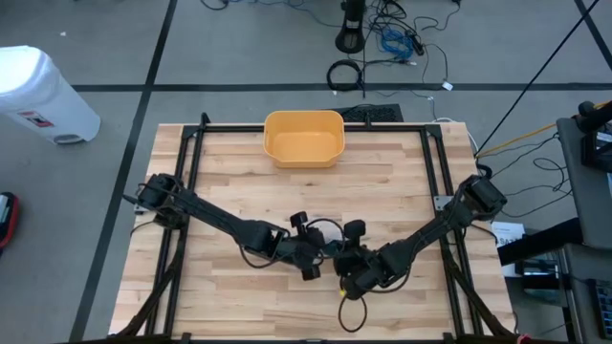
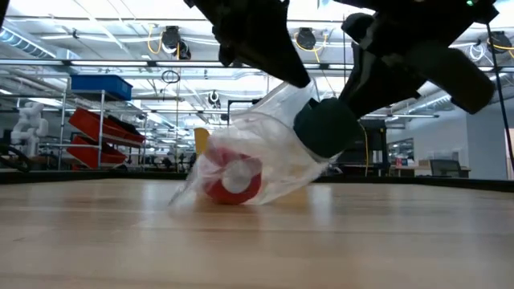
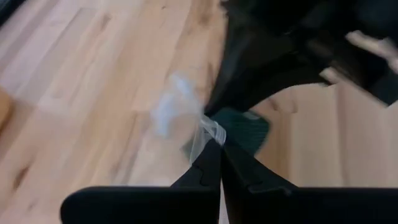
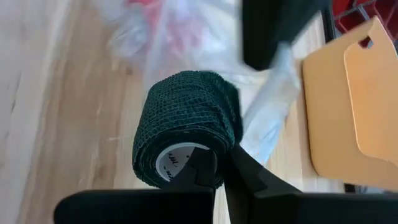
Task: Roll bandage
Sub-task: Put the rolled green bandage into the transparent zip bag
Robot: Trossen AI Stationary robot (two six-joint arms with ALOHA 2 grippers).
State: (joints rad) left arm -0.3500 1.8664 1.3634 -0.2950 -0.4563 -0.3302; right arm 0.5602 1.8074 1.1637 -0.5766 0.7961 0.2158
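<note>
While both arms reach toward the middle of the wooden table (image 1: 239,182), their grippers meet on the near side of the yellow bin (image 1: 303,138), well apart from it; the right gripper (image 4: 219,163) has its fingers pressed together on the edge of a dark green bandage roll (image 4: 186,127), whose white core shows at the end; the left gripper (image 3: 219,151) is pinched tight on a corner of a clear plastic bag (image 3: 208,130). In the low view the bag (image 2: 249,152) lies on the table and rises toward the grippers; inside it sits a red bandage roll (image 2: 233,178) with a white core, resting on the wood; the green roll (image 2: 325,128) is at the mouth of the bag, lifted above the table.
</note>
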